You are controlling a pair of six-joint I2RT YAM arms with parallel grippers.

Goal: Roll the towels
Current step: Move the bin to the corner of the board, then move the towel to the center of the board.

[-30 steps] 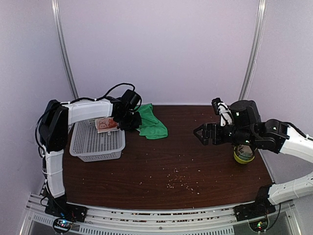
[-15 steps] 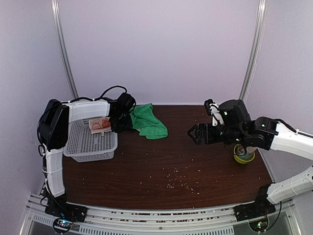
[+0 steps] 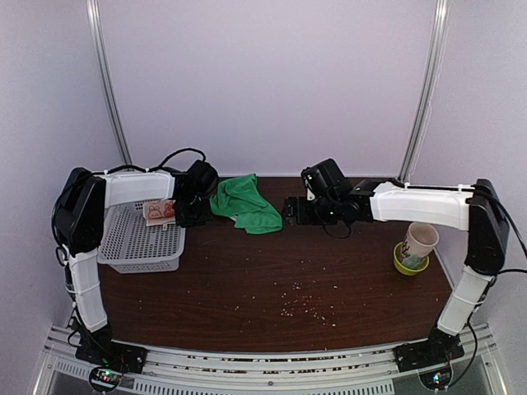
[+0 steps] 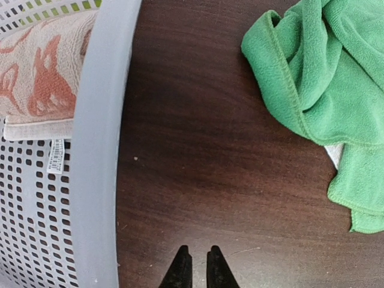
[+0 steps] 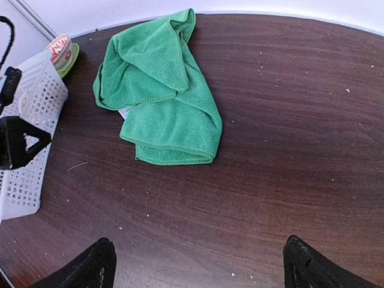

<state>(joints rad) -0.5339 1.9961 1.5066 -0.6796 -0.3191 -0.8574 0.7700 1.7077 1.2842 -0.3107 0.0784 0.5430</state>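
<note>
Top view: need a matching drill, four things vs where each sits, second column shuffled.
1. green towel
2. printed towel
3. paper cup
4. basket

A. lying in the basket
B. in a yellow-green bowl, right side
C. crumpled on the bare table, at the back
D. on the table's left side

Pairs: 1-C, 2-A, 3-B, 4-D

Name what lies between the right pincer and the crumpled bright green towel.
Only dark wooden tabletop with scattered crumbs separates right pincer and green towel, per the right wrist view.
</note>
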